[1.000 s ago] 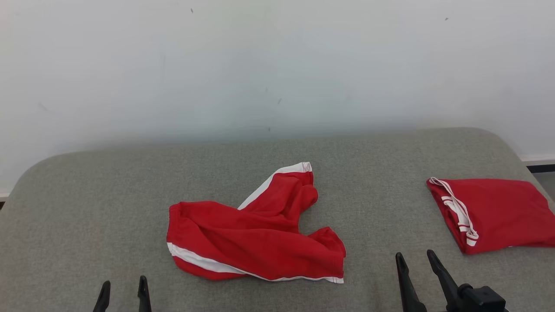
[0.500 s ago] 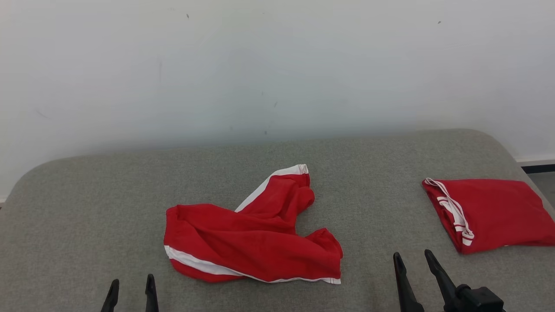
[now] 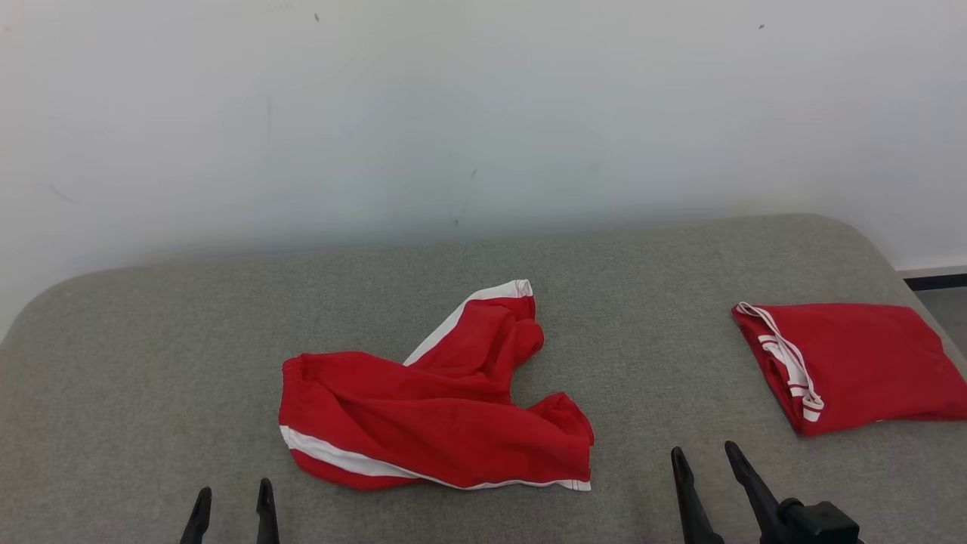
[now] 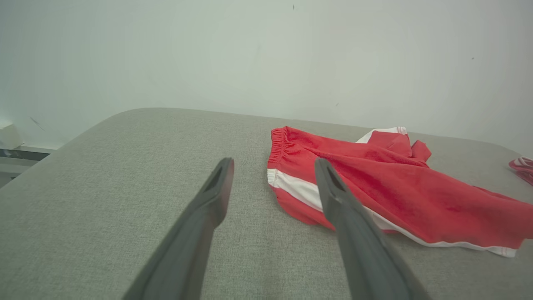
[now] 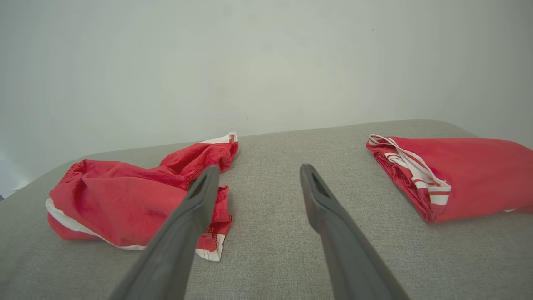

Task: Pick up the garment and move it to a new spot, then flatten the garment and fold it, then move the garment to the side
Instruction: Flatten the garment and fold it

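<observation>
The garment (image 3: pixel 434 404), red shorts with white side stripes, lies crumpled in the middle of the grey padded table (image 3: pixel 151 363). One leg sticks up toward the far side. In the left wrist view the garment (image 4: pixel 387 191) shows its elastic waistband at the left end. My left gripper (image 3: pixel 231 495) stands open near the front edge, left of the garment and apart from it. My right gripper (image 3: pixel 702 457) is open too, at the front right of the garment (image 5: pixel 133 200). Both grippers (image 4: pixel 272 166) (image 5: pixel 258 173) hold nothing.
A second red garment (image 3: pixel 850 363), folded into a neat rectangle with its white trim on the left, rests near the table's right edge; it also shows as the folded garment (image 5: pixel 449 175) in the right wrist view. A plain pale wall (image 3: pixel 483 113) rises behind the table.
The head camera has shifted a little, so the whole picture slid left and slightly up. The left gripper's tips have edged right and the right gripper's tips sit lower. The garments lie as before.
</observation>
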Robot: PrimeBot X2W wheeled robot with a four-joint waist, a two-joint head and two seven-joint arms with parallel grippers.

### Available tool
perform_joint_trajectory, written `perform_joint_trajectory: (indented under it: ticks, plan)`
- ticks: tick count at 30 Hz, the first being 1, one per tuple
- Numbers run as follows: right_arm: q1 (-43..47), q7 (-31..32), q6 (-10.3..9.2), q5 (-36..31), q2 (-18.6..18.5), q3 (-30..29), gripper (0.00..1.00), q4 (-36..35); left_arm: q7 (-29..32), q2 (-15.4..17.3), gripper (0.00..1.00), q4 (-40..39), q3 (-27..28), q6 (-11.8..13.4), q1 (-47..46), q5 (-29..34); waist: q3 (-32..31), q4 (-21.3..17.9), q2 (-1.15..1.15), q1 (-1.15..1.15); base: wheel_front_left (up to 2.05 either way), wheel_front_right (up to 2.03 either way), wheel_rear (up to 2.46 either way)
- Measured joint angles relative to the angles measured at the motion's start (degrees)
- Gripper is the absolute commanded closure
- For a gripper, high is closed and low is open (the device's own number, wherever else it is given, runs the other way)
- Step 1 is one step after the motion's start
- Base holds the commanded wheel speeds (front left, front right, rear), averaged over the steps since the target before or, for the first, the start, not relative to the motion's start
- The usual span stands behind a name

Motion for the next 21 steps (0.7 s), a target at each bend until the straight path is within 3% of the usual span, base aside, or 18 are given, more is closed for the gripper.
perform_joint_trajectory:
  ticks: [9, 21]
  plan:
    - [-3.0, 0.3, 0.0, 0.2, -0.3, 4.8, 0.0, 4.6, 0.0, 0.2, 0.0, 4.8, -0.5, -0.6, -3.1, 0.8, 1.3, 0.2, 0.0, 0.0, 0.0, 0.0, 0.0]
    - [-16.5, 3.5, 0.0, 0.9, -2.2, 17.0, 0.0, 19.5, 0.3, 2.3, 0.0, 22.9, -2.1, -2.0, -20.8, 1.4, 8.1, -0.3, 0.01, 0.01, 0.0, 0.0, 0.0]
